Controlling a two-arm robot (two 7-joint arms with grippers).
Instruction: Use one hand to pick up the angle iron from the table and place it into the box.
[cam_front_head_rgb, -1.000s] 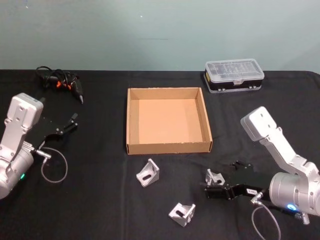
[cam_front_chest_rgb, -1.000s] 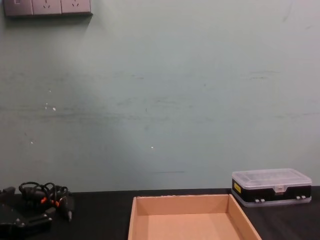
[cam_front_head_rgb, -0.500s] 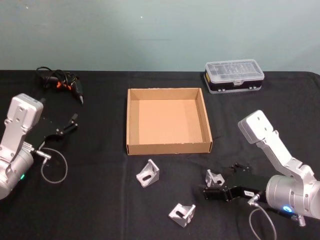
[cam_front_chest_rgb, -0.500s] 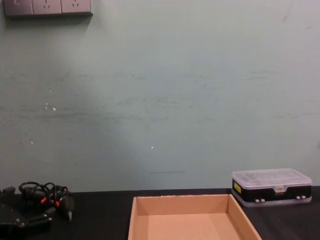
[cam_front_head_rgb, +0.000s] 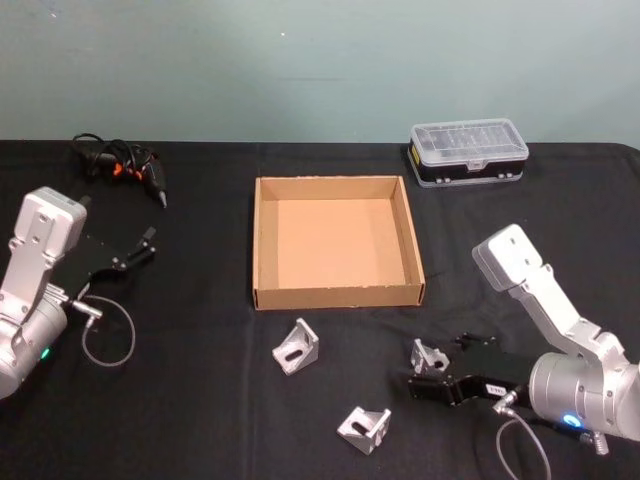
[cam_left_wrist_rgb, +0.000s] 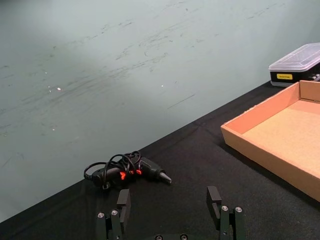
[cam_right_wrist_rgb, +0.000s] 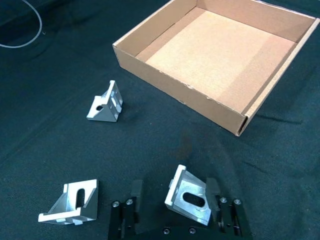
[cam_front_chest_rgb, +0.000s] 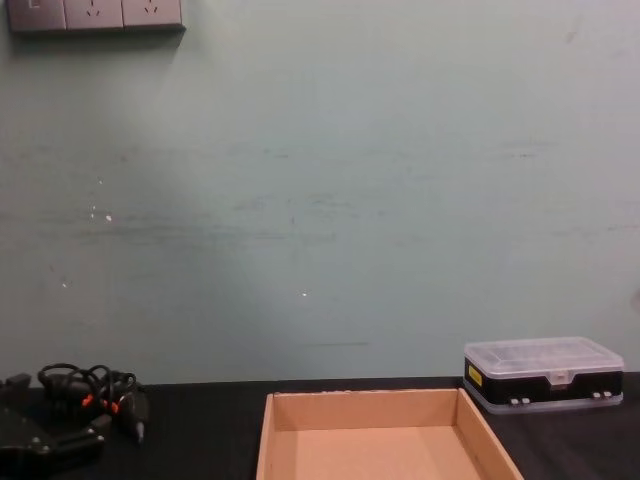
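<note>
**Right gripper open around an angle iron on the desk**

I have the black two-fingered right gripper (cam_front_head_rgb: 432, 366) low over the matte black desk (cam_front_head_rgb: 200, 330), just in front of the shallow brown cardboard box (cam_front_head_rgb: 338, 296). Its fingers are spread, and a small silver angle iron (cam_right_wrist_rgb: 189, 199) stands between them, closer to one finger than the other. It rests on the desk, outside the box. A second angle iron (cam_front_head_rgb: 296, 346) and a third angle iron (cam_front_head_rgb: 364, 427) lie farther left. The left gripper (cam_left_wrist_rgb: 169, 200) sits parked at the desk's left side, fingers apart and holding nothing.
</note>
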